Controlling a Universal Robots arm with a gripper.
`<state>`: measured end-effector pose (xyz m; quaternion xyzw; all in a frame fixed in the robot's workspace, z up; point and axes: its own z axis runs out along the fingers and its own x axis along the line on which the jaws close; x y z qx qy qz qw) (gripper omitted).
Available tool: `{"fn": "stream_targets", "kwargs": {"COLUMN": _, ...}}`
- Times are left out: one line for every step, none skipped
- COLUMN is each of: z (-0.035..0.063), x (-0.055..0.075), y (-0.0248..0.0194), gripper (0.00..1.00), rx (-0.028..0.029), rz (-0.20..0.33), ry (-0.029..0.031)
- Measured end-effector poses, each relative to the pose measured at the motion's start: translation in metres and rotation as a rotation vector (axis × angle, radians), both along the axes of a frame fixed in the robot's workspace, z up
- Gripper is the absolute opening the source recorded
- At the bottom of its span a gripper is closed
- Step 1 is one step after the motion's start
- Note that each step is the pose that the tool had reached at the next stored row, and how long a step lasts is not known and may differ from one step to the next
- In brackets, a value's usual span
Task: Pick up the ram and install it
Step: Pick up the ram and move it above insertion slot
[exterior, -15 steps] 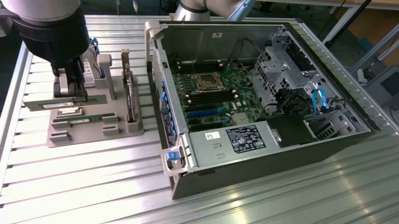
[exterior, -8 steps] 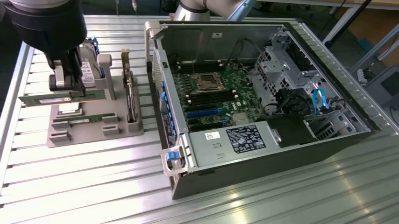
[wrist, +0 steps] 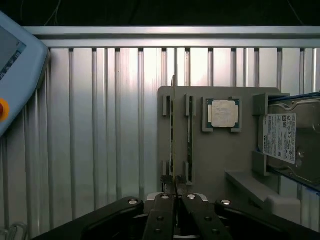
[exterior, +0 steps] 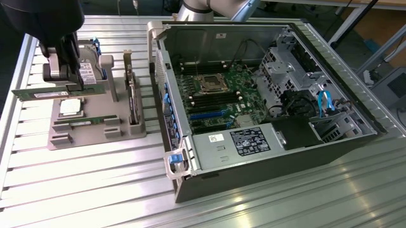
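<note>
Black pincer (wrist: pixel 175 192) clamped shut on thin green ram (exterior: pixel 38 94), over grey moulded holder (wrist: pixel 220 160), ribbed aluminium table (wrist: pixel 100 125)

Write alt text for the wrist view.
The black gripper is shut on a long thin green ram stick, seen edge-on above a grey holder tray. A second green stick and a square silver processor chip sit in the tray on a ribbed aluminium table.

We see a robotics lab or workshop: a slatted aluminium table (exterior: pixel 76 190), an open computer case (exterior: pixel 266 178), a grey parts fixture (exterior: pixel 95 133) and a teach pendant (wrist: pixel 20 70).
</note>
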<state>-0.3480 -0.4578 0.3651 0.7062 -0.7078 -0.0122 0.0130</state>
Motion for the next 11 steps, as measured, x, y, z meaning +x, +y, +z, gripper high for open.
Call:
{"fn": "stream_targets", "kwargs": {"z": 0.0040, "x": 0.000, "y": 0.0000, "gripper": 0.12, "rx": 0.0000, "rz": 0.000, "ry": 0.0000}}
{"fn": "stream_targets", "kwargs": {"z": 0.0062, "x": 0.000, "y": 0.0000, "gripper": 0.12, "rx": 0.0000, "rz": 0.000, "ry": 0.0000}}
{"fn": "stream_targets", "kwargs": {"z": 0.0093, "x": 0.000, "y": 0.0000, "gripper": 0.12, "rx": -0.0001, "rz": 0.000, "ry": 0.0001}}
{"fn": "stream_targets", "kwargs": {"z": 0.0119, "x": 0.000, "y": 0.0000, "gripper": 0.12, "rx": 0.0000, "rz": 0.000, "ry": 0.0000}}
{"fn": "stream_targets", "kwargs": {"z": 0.0135, "x": 0.000, "y": 0.0000, "gripper": 0.12, "rx": 0.0000, "rz": 0.000, "ry": 0.0000}}
{"fn": "stream_targets", "kwargs": {"z": 0.0153, "x": 0.000, "y": 0.0000, "gripper": 0.12, "rx": 0.0000, "rz": 0.000, "ry": 0.0000}}
{"fn": "stream_targets", "kwargs": {"z": 0.0175, "x": 0.000, "y": 0.0000, "gripper": 0.12, "rx": 0.0000, "rz": 0.000, "ry": 0.0000}}
{"fn": "stream_targets", "kwargs": {"z": 0.0191, "x": 0.000, "y": 0.0000, "gripper": 0.12, "rx": -0.0001, "rz": 0.000, "ry": 0.0001}}
{"fn": "stream_targets", "kwargs": {"z": 0.0206, "x": 0.000, "y": 0.0000, "gripper": 0.12, "rx": -0.0001, "rz": 0.000, "ry": 0.0000}}
{"fn": "stream_targets", "kwargs": {"z": 0.0221, "x": 0.000, "y": 0.0000, "gripper": 0.12, "rx": 0.0000, "rz": 0.000, "ry": 0.0000}}
{"fn": "stream_targets", "kwargs": {"z": 0.0239, "x": 0.000, "y": 0.0000, "gripper": 0.12, "rx": 0.0000, "rz": 0.000, "ry": 0.0000}}
